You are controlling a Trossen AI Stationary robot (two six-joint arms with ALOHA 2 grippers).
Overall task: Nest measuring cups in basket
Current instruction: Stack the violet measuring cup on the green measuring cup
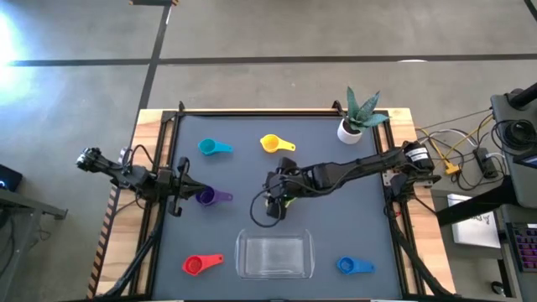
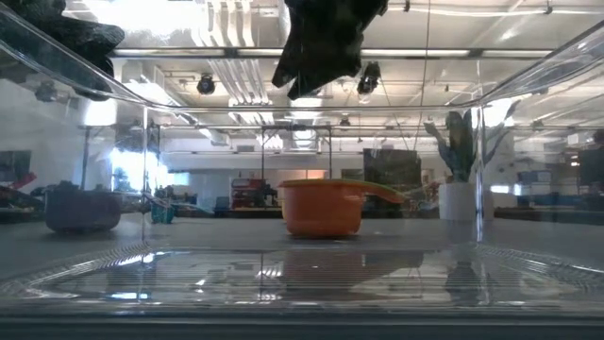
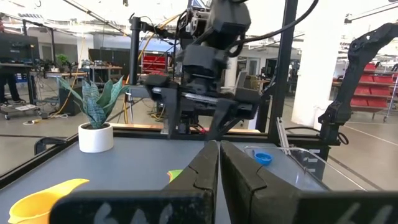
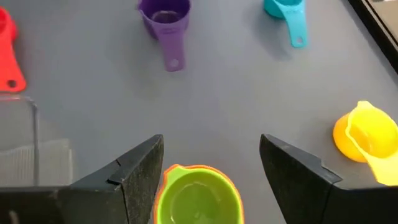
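Dark grey table point(image 1: 336, 218) under me, workshop clutter behind. My right gripper point(image 4: 211, 165) hangs mid-table with its jaws spread wide, well above the green cup point(image 4: 198, 198), which sits nested inside the orange cup point(image 4: 176, 170); no contact yet, both rest on the surface. Wide spread makes sense to me: it clears the outer orange rim before I close. The pair lies just beyond the clear basket point(image 1: 274, 256), which holds nothing, so I judge the carry as short. My left gripper point(image 3: 219, 163) waits at the table's left side, fingers pressed together on nothing, high above the table.

Other cups are scattered singly with handles free: teal cup point(image 1: 215, 148) and yellow cup point(image 1: 275, 143) toward the far edge, red cup point(image 1: 200, 264) near the basket's left, blue cup point(image 1: 351, 265) well off to its right. A white plant pot point(image 1: 350, 130) stands in the far right corner, out of my path. Task barely begun, by my reading.
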